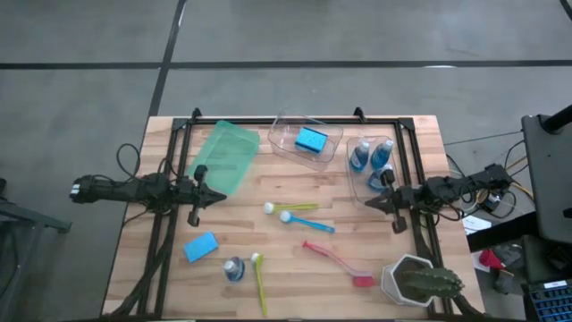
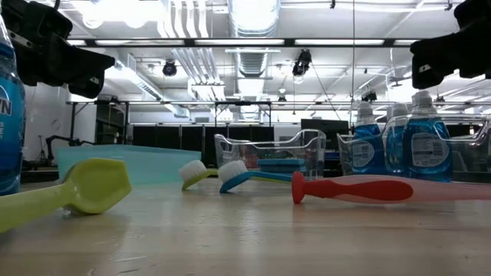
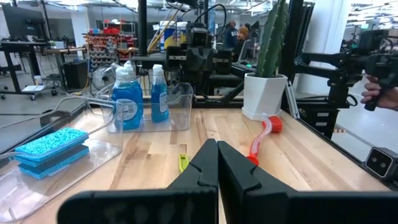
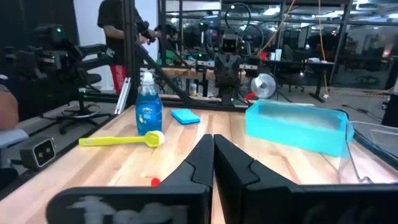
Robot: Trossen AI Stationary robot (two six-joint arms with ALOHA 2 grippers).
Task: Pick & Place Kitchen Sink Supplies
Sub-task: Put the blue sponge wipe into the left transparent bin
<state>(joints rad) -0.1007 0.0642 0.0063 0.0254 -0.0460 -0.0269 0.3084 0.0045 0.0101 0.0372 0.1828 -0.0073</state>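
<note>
My left gripper [image 1: 211, 196] [image 3: 217, 146] hovers shut beside the green bin [image 1: 225, 156]. My right gripper [image 1: 375, 204] [image 4: 212, 138] hovers shut by the clear bin [image 1: 359, 183] that holds three blue-liquid bottles [image 1: 372, 157] [image 3: 127, 96]. A teal sponge [image 1: 311, 139] [image 3: 50, 149] lies in a second clear bin. On the table lie a light-blue sponge [image 1: 201, 246], a fourth bottle [image 1: 234, 268] [image 4: 148, 107], two yellow-green brushes [image 1: 260, 282] [image 1: 292, 207], a blue brush [image 1: 308, 221] and a red brush [image 1: 340, 262] [image 2: 360, 189].
A cactus in a white pot [image 1: 418, 281] [image 3: 267, 62] stands at the table's near right corner. The black frame rails [image 1: 165, 224] [image 1: 427, 224] run along both sides. The clear sponge bin [image 1: 284, 132] sits at the far edge. A yellow-green brush and the blue brush lie between the two grippers.
</note>
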